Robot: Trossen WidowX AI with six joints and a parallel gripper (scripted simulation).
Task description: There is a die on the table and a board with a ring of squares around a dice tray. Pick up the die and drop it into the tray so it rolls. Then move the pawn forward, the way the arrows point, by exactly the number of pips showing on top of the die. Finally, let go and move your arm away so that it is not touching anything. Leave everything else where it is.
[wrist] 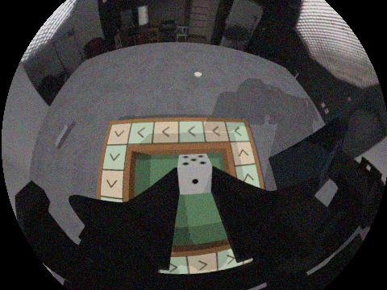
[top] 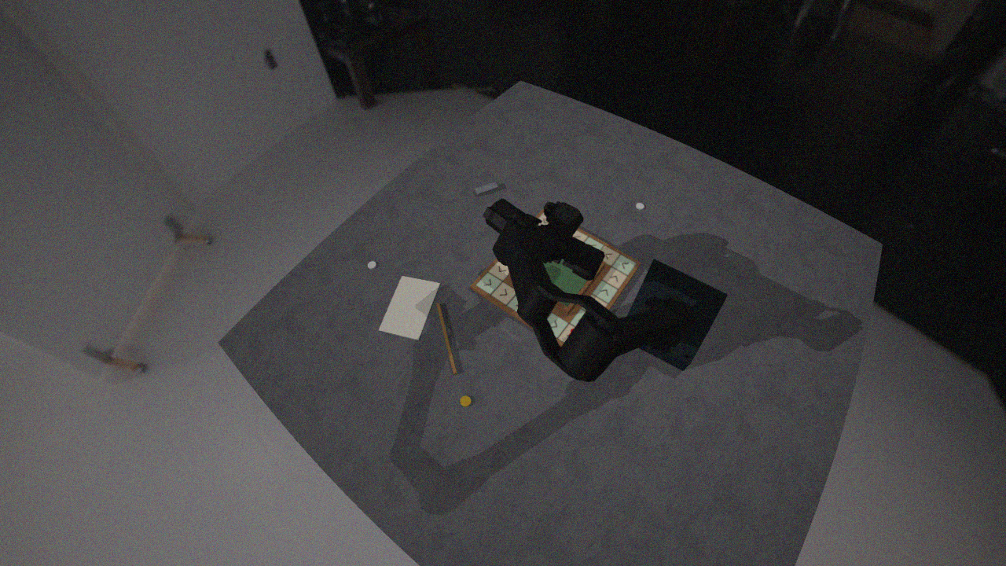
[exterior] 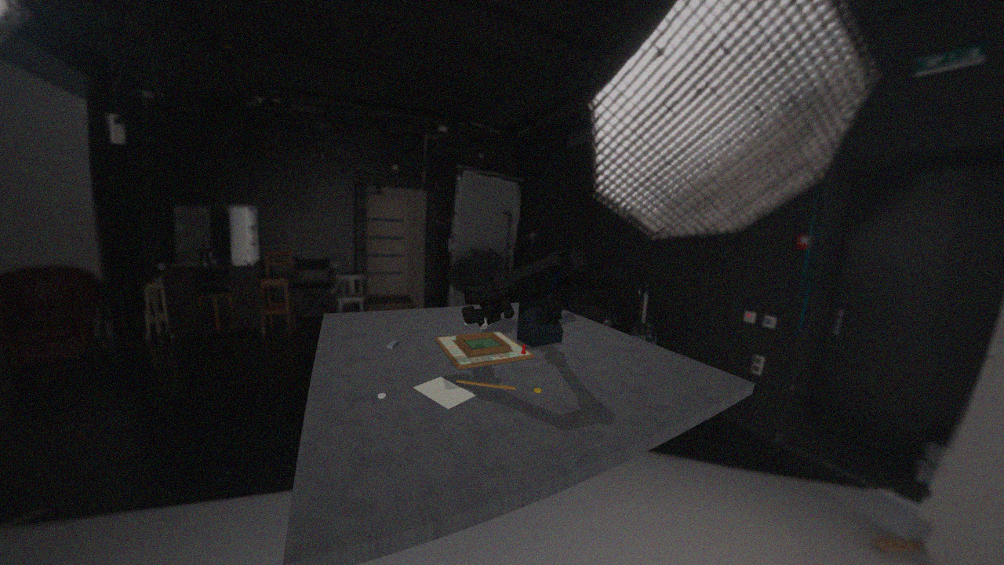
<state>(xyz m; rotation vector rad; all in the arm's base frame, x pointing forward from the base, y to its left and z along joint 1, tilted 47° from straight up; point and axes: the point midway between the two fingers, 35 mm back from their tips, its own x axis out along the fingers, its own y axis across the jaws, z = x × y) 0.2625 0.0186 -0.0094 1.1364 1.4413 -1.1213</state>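
My gripper (wrist: 193,171) is shut on the white die (wrist: 195,173) (exterior: 483,324). In the wrist view the die's upper face shows five pips and the face toward the camera shows one. The gripper holds the die above the green-floored dice tray (top: 566,277) (exterior: 484,351) (wrist: 181,147). The tray sits in the middle of the board (top: 488,283) (exterior: 449,348) (wrist: 165,132), ringed by arrowed squares. The red pawn (top: 571,330) (exterior: 523,349) stands on the board near a corner; the arm partly hides it in the top view and it is not visible in the wrist view.
A white sheet (top: 408,307) (exterior: 444,392), a thin wooden stick (top: 448,341) (exterior: 485,384) and a yellow disc (top: 464,401) (exterior: 536,390) lie beside the board. A small grey block (top: 486,189) (exterior: 394,344) (wrist: 61,136) and white discs lie farther out. The arm's dark base stands beside the board.
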